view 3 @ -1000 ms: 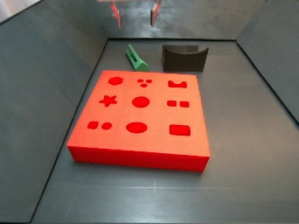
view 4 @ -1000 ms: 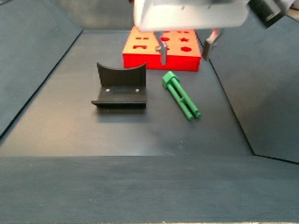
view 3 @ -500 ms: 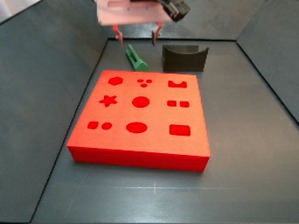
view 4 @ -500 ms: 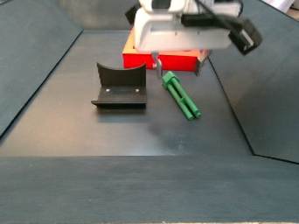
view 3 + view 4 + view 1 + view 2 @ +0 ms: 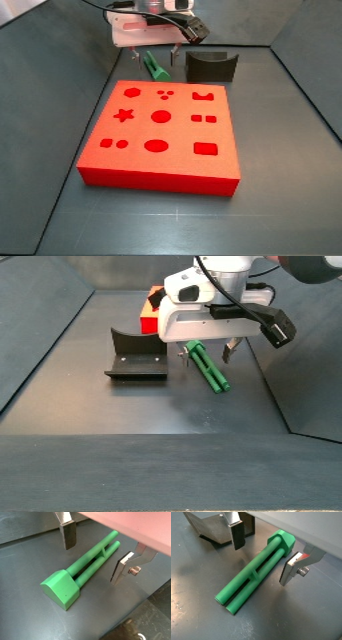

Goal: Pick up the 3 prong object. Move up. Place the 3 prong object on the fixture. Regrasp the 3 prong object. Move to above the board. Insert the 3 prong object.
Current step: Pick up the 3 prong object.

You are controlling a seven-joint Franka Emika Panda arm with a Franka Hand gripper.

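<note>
The green 3 prong object (image 5: 83,567) lies flat on the dark floor, its blocky head at one end and its slim prongs at the other (image 5: 250,577). My gripper (image 5: 95,554) is low over it and open, one silver finger on each side of the shaft with a gap to the plastic (image 5: 264,554). In the side views the gripper (image 5: 158,58) (image 5: 201,353) hangs over the object (image 5: 156,70) (image 5: 210,369), near the red board (image 5: 160,130) and the dark fixture (image 5: 211,66) (image 5: 136,354).
The fixture (image 5: 218,527) stands close beside one finger. Only a sliver of the board (image 5: 155,301) shows behind the gripper's body. Sloping grey walls enclose the floor on all sides.
The gripper has come down from high above to just over the floor, ending astride the green object. The object, board and fixture have not moved.
</note>
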